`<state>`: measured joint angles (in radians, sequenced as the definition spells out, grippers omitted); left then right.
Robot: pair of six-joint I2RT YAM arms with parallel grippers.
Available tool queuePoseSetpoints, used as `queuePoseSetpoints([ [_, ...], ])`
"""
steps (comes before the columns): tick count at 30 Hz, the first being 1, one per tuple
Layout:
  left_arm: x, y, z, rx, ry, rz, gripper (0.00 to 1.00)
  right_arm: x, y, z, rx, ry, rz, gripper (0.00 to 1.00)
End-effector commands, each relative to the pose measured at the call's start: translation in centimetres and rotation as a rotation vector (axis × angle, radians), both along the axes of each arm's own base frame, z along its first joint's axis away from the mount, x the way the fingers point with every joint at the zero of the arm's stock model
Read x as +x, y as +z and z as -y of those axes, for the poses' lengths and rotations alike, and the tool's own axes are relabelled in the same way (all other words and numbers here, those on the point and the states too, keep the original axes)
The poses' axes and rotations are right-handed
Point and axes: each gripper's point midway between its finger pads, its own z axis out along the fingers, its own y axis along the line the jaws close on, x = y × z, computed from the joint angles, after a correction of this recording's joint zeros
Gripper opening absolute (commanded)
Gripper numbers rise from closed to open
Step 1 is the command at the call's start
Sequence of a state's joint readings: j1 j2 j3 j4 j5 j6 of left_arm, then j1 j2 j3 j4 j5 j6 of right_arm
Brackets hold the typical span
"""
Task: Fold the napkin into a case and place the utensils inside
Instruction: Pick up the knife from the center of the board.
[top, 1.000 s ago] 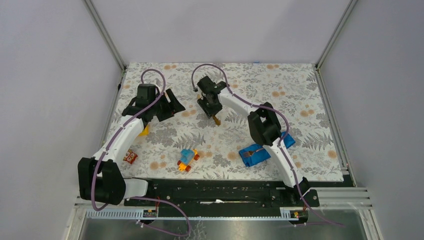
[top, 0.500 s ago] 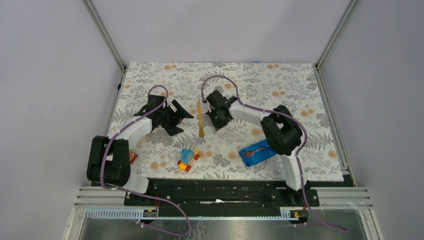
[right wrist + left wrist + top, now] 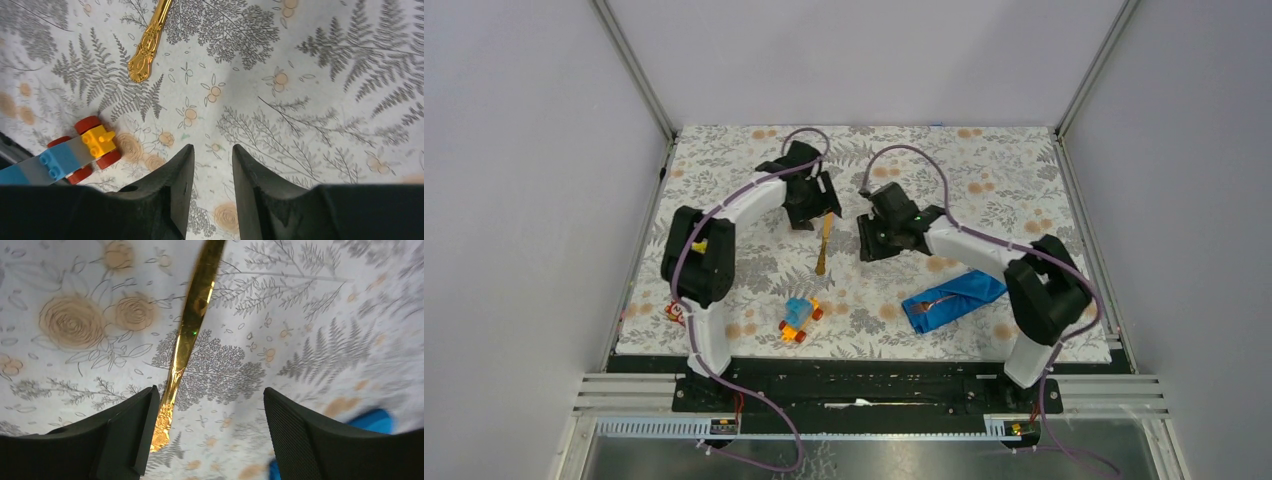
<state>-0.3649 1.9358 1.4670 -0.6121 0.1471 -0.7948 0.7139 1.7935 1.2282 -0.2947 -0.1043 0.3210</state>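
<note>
Left claw (image 3: 207, 407), jaws apart, moved over utensil (image 3: 192, 325).

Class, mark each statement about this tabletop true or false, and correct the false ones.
1. The golden utensil lies flat on the tablecloth. True.
2. The right pincer grips the golden utensil. False: it holds nothing, and the utensil lies apart from it.
3. The left pincer is open, with the utensil's end between its fingers. True.
4. The napkin is spread out as a full square. False: it is folded into a small bundle.
5. The toy car sits on the napkin. False: it stands on the tablecloth, apart from the napkin.
</note>
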Motion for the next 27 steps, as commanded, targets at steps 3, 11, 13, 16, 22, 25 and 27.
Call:
queuePoseSetpoints([
  [3, -1.5, -2.1, -1.4, 0.374, -0.330, 0.004, 0.73, -0.9, 3.4, 3.0, 0.156, -0.076, 0.023, 0.41],
  [11, -1.1, -3.3, -0.5, 0.477, -0.440, -0.086, 0.57, -3.0, 4.1, 5.6, 0.187, -0.080, 0.037, 0.41],
  [13, -1.4, -3.5, -0.8, 0.526, -0.454, -0.105, 0.65, -3.3, 4.4, 5.8, 0.198, -0.079, 0.049, 0.41],
  [16, -1.9, -3.8, -0.4, 0.509, -0.483, -0.119, 0.68, -3.7, 4.6, 5.9, 0.210, -0.069, 0.063, 0.41],
  [22, -3.7, -6.2, 0.3, 0.473, -0.539, -0.230, 0.60, -4.3, 4.6, 6.0, 0.220, -0.046, 0.060, 0.41],
  [25, -4.4, -7.4, 0.0, 0.475, -0.559, -0.273, 0.58, -4.4, 4.9, 5.8, 0.238, -0.041, 0.066, 0.40],
  [27, -4.5, -8.2, -0.1, 0.483, -0.571, -0.295, 0.56, -4.4, 5.1, 5.8, 0.246, -0.041, 0.071, 0.40],
])
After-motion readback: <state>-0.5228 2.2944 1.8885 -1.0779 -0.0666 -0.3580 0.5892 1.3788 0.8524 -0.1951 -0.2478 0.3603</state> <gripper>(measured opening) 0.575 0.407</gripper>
